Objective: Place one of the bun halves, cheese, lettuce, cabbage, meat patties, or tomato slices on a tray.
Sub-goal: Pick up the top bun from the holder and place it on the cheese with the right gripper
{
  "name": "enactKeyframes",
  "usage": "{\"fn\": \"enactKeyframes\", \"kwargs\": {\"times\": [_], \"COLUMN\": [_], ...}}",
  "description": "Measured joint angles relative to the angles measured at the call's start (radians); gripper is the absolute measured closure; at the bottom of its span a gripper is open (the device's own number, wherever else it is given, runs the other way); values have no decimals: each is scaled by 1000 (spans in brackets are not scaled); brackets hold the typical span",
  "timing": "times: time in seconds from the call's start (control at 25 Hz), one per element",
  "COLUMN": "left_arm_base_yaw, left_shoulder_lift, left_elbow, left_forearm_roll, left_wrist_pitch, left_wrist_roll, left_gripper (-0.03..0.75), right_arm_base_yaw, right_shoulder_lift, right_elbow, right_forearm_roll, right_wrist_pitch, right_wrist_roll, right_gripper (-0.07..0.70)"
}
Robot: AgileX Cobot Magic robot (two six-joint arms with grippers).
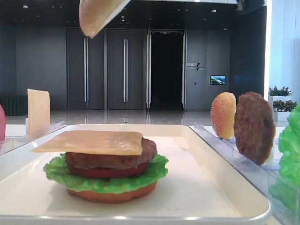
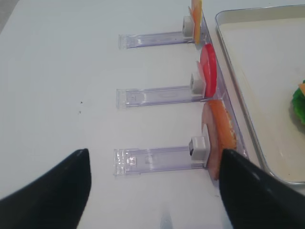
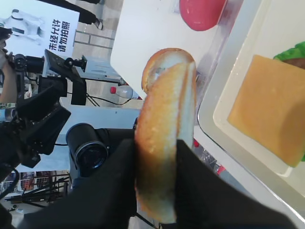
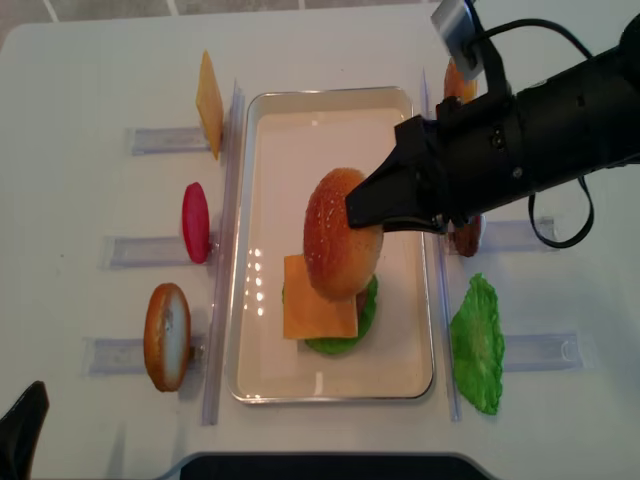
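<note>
Step in hand: carriage of the top bun. The right gripper (image 4: 368, 212), fingers clamped on the edge of a domed, golden-tan sesame bun half (image 4: 337, 233), holds it aloft above the large shallow white rectangular tray (image 4: 330, 100), over the stack of orange-brown bun bottom, green ruffled lettuce, red tomato, brown patty and pale yellow cheese square (image 4: 318, 310). The cheese lies toward six o'clock of the bun. Judged next: shift toward six o'clock, level the dome, lower, release. The left gripper (image 2: 152, 191) stands open over the rack side, holding nothing.
</note>
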Motion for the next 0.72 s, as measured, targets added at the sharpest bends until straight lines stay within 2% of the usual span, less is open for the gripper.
{"fn": "enactKeyframes", "kwargs": {"times": [0.32,0.72], "left_arm_base_yaw": [0,0], "left_shoulder_lift": [0,0], "left_elbow": [0,0], "left_forearm_roll": [0,0], "left_wrist_pitch": [0,0], "left_wrist_roll": [0,0], "left_gripper": [74,74], "right_arm_base_yaw": [27,27], "right_shoulder_lift": [112,212], "right_elbow": [0,0], "right_forearm_roll": [72,120], "right_wrist_pitch": [-36,-34], "right_wrist_roll": [-107,-196], "right_gripper": [433,433]}}
